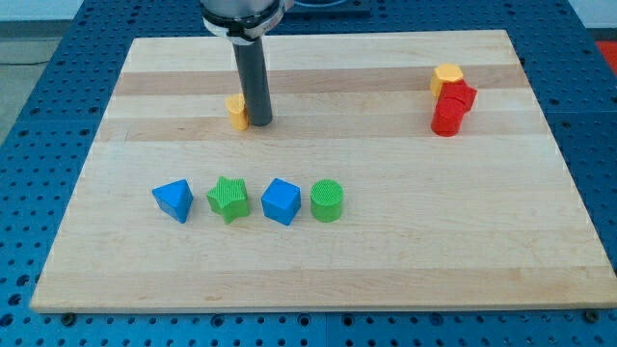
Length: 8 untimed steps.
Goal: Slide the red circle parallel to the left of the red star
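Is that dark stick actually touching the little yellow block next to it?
Touching, it seems: in the camera view my tip sits against the right side of the yellow block, partly hiding it, with no board visible between them.

A single camera watches me from the front of the board (pixel 318 280), raised and tilted down, so the wooden top fills nearly the whole frame and narrows toward the upper edge. Strips of blue perforated table (pixel 29 193) show at both sides and along the bottom. It stands far enough back to take in all four board edges. My rod enters from the upper centre-left, and my tip (pixel 260 123) lands there too.
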Each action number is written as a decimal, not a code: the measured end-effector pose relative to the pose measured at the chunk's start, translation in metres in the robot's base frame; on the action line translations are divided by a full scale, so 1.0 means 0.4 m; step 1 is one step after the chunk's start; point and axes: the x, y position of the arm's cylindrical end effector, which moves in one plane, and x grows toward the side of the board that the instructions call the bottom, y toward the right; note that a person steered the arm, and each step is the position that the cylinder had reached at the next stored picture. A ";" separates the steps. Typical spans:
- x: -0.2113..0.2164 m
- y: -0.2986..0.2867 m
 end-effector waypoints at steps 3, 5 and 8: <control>0.180 0.417; 0.114 0.654; 0.041 0.648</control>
